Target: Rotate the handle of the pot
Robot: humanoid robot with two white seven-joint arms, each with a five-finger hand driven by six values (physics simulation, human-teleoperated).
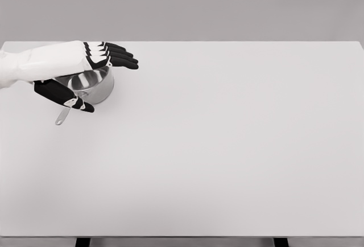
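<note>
Hovering over the pot point(94, 87), left hand point(79, 65) fingers point(122, 56) extended, thumb across its handle point(62, 116).

One pot point(94, 86), one robot hand point(85, 65), one table point(227, 144).

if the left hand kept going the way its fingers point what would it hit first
Probably nothing. The left hand sits over the pot, fingers extended toward the picture's right. Beyond them only bare table shows out to its right edge, so the path looks free, though the hand's height is hard to judge.
</note>
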